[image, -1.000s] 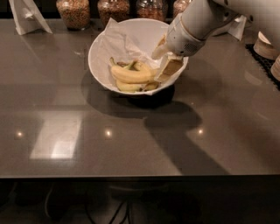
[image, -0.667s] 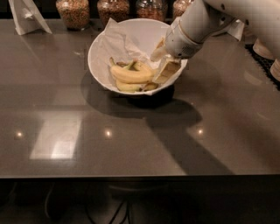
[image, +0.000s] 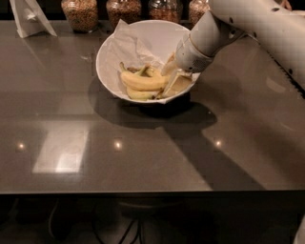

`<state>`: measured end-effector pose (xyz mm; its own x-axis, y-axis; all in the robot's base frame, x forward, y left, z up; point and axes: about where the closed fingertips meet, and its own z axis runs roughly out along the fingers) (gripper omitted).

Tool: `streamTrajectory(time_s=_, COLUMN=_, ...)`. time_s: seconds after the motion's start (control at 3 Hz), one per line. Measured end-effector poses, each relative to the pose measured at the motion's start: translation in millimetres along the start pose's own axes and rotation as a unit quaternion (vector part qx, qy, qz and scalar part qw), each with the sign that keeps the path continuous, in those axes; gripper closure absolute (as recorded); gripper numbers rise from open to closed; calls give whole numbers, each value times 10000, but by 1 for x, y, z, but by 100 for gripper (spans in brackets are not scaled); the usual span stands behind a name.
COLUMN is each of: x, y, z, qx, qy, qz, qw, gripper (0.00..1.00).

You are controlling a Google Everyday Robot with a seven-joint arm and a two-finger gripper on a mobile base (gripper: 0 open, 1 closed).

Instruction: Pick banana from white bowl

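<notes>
Approach from 3 o'clock, low over rim of large glossy white bowl [image: 162,31]. Holds beige two-finger tool [image: 172,77] spread apart astride 3 o'clock end of long plain-yellow banana [image: 142,81], lying mid-bowl. Suits clamping crosswise.

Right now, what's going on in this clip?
The robot's arm reaches in from the right, with its gripper down inside the white bowl, at the right end of the banana. The banana lies on the smaller bananas next to the crumpled paper and has not been lifted yet. The bowl sits on a dark table, with jars behind it.
</notes>
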<state>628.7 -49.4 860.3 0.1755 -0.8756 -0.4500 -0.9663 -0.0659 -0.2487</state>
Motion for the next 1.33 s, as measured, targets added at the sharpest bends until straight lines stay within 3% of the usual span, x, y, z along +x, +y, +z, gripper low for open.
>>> streamTrajectory(time_s=0.33, x=2, y=-5, z=13, qx=-95, qy=8, qz=-29, qw=10000, gripper=46)
streamTrajectory(time_s=1.0, x=-5, y=-9, z=8, qx=-39, qy=36, qz=-125, qw=9999, gripper=89)
streamTrajectory(time_s=1.33, x=-15, y=-8, z=-17, qx=158, qy=92, qz=-257, qw=9995, gripper=100)
